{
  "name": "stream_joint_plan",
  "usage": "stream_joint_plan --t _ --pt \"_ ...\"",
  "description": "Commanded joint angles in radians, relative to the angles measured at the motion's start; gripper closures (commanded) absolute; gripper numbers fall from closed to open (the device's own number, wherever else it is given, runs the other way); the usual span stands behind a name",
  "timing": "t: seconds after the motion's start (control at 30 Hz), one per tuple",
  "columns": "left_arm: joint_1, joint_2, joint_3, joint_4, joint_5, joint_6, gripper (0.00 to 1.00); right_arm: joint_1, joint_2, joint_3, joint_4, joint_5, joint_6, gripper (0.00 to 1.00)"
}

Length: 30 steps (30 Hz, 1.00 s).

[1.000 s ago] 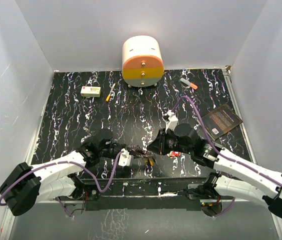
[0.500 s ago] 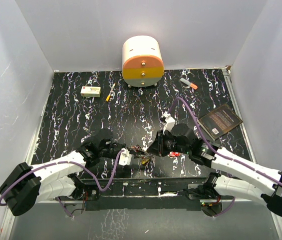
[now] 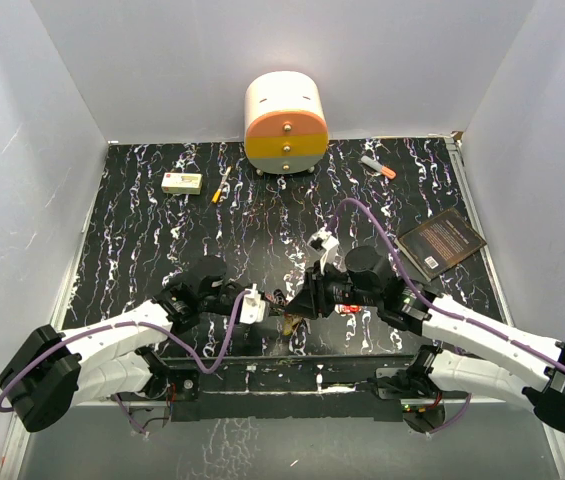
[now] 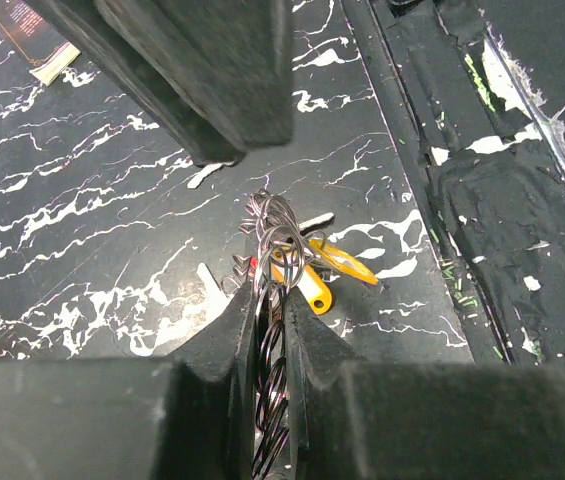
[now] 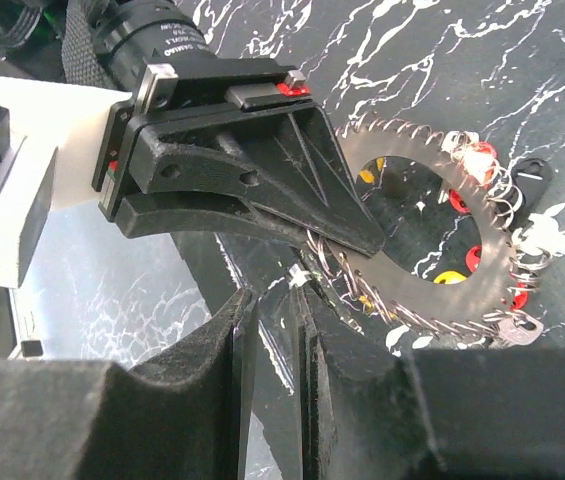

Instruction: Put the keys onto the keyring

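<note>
Black marbled tabletop (image 3: 162, 240) with white streaks, pale walls on three sides, and all the action is packed at 6 o'clock, close to the near edge. The keyring (image 5: 407, 150) is held up off the surface there, pinched by its rim in the left gripper (image 4: 270, 320), whose jaws are clamped tight on the metal. Small wire loops are strung along the jagged edge, and red and yellow heads of the keys (image 4: 312, 275) are seen beside and under the ring, some of them resting on the table. The right gripper (image 5: 272, 300) is brought in tip to tip from 3 o'clock, jaws drawn almost together; whether something thin is pinched between them cannot be told. Trouble could well come from that edge-only hold: a sideways push from the right fingers would likely twist the ring in the pinch or knock it out altogether. A loop could also be snagged on the teeth and jammed, or a key already hanging could be shaken loose. With both sets of fingers this close, a collision is a fair risk if the approach is misjudged. As for containers, a rounded drawer unit (image 3: 284, 112) is parked at 12 o'clock with all three drawers shut, so nothing inside is shown. A small white box (image 3: 181, 182) lies at 11 o'clock, also closed, contents unseen. Neither is near the grippers.
</note>
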Motion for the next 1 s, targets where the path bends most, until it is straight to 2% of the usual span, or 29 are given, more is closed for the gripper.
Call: stream_joint_plan --t 0.0,0.4,0.73,0.97 --pt "0.004 -0.022 0.051 0.025 0.033 -0.061 1.0 -0.003 0.031 0.007 0.094 -0.059 -0.046 0.75" --pt "0.004 -0.021 0.096 0.042 0.072 -0.203 1.0 -0.003 0.034 0.007 0.11 -0.01 -0.082 0.74" --pt "0.003 -0.018 0.123 0.04 0.084 -0.261 1.0 -0.003 0.042 -0.001 0.122 0.035 -0.126 0.73" --pt "0.003 -0.02 0.143 0.025 0.098 -0.297 1.0 -0.004 0.051 -0.013 0.152 0.038 -0.133 0.87"
